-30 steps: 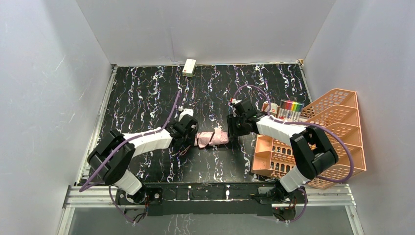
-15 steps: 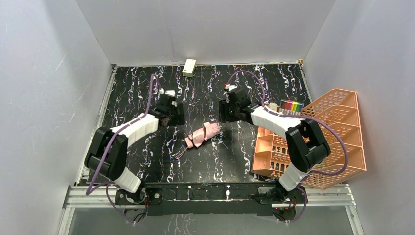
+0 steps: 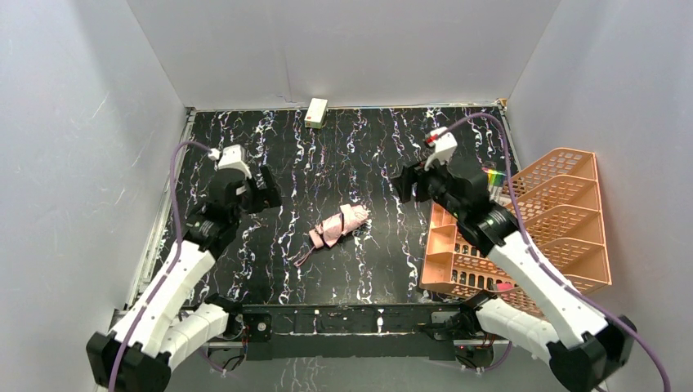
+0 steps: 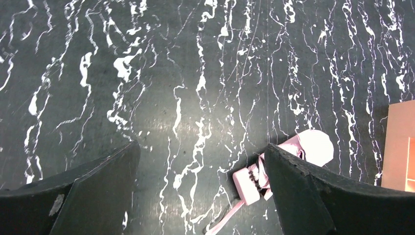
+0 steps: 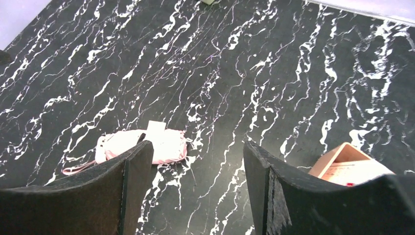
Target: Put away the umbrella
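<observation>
The umbrella (image 3: 338, 225) lies folded into a short pink bundle on the black marbled table, its strap trailing to the lower left. It also shows in the left wrist view (image 4: 313, 147), partly behind my right finger, and in the right wrist view (image 5: 161, 144), partly behind my left finger. My left gripper (image 3: 268, 194) is open and empty, raised to the left of the umbrella. My right gripper (image 3: 406, 186) is open and empty, raised to its right.
An orange mesh organiser rack (image 3: 539, 229) stands at the right edge of the table, with coloured markers at its back. A small cream box (image 3: 316, 112) lies at the far edge by the back wall. Grey walls enclose the table on three sides.
Both grippers let go of the umbrella and pulled up and outward, left to the left and right to the right. The umbrella now lies free, turned slightly on the table.
</observation>
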You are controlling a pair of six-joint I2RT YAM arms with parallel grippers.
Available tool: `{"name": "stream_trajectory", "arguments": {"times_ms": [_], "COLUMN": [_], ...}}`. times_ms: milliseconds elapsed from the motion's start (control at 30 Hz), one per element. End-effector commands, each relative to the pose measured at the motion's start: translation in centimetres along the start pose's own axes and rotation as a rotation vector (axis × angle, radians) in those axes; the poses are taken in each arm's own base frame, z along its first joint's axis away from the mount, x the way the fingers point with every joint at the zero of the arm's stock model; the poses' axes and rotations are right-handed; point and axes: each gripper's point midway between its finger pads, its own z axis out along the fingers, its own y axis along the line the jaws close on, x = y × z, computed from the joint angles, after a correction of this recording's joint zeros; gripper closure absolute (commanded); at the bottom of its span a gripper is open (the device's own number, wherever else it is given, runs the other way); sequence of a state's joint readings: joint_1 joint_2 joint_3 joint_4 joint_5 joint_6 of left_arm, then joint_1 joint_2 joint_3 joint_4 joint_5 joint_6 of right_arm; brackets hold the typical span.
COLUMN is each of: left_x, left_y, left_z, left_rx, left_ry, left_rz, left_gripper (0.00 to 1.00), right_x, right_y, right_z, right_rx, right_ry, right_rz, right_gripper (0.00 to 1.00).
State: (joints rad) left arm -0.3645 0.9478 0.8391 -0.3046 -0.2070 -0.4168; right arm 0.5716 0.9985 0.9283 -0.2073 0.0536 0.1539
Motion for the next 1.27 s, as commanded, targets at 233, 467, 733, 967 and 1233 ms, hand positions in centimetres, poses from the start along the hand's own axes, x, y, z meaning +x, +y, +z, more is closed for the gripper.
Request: {"name": "stream_trajectory", "arguments": {"times_ms": [233,467,733,967,1233], "left_x": [2.0,1.8,1.8,1.7,1.6], "left_y": [3.1,4.2,4.7,4.7,4.2], "left_z": [-4.6,-5.5,-5.7,-5.9,-5.8], "left_rx": [-0.049,-0.101,-0.122,-0.118,-0.097], "left_ry": [-0.057,-0.060,-0.076,-0.086,-0.080], "left_rz": [-0.038,-0.035,-0.041,-0.046,-0.042], "left_gripper": [0.02,0.02,0.02,0.02,0.02], "right_x": [1.9,3.0,3.6,5.0,5.0], "right_y": [-3.6,-5.0,-6.5,-8.1,-8.4], "right_z": [-4.7,-6.5,-7.9,-8.5,-8.8], "right_rx": [0.156,0.230,0.318,0.409,0.429], "right_ry": [-0.127,-0.154,-0.208,-0.237,-0.250], "right_rz": [-0.086,-0.041,0.018,0.140,0.140], "right_gripper": [0.07,0.02,0.01,0.01,0.01]}}
